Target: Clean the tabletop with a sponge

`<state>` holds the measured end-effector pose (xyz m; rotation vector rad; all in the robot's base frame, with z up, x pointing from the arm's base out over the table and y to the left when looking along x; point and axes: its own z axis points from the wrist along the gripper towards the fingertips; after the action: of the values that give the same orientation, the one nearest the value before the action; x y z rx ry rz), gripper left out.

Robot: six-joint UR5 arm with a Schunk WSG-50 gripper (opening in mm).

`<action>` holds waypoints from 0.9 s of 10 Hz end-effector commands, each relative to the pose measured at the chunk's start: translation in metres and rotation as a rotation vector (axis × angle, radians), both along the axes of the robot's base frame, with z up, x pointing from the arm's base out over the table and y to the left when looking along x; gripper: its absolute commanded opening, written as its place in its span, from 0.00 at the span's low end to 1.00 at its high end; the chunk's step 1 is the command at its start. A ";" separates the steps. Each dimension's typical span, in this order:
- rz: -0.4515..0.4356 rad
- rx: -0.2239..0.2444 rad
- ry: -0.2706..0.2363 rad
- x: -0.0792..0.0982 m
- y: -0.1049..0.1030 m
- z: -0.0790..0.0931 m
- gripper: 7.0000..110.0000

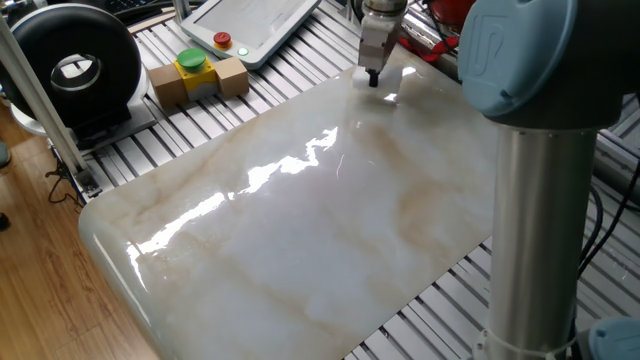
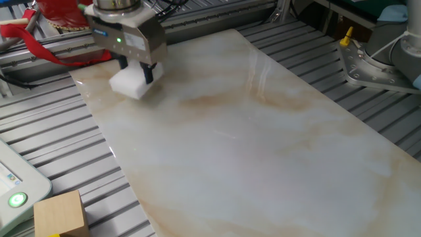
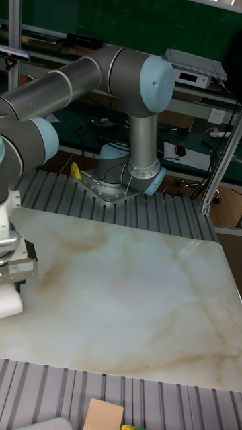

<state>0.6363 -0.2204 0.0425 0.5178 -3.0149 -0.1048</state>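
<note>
One fixed view shows the arm reaching to the far corner of the tabletop (image 1: 300,230), with the wrist pointing straight down and the gripper (image 1: 373,78) low over the marble; here the white sponge can be made out under the fingers. A cardboard box (image 1: 198,80) with a yellow-green button stands on the ribbed frame, well apart from the gripper. The other fixed view shows the gripper (image 2: 135,72) turned a little, its fingers closed narrow on the sponge (image 2: 129,83), which is held above the tabletop (image 2: 263,151) near the corner; the sponge's long axis lies flat and runs diagonally to the slab's edges. The tall fixed view shows the arm bending from its base over the slatted frame down to the left edge, where the sponge (image 3: 9,301) is held in the gripper (image 3: 15,285) above the tabletop (image 3: 134,295).
</note>
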 end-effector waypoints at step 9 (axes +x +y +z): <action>-0.145 -0.081 -0.110 -0.014 0.048 0.014 0.00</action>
<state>0.6201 -0.1964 0.0509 0.3022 -3.1059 0.0154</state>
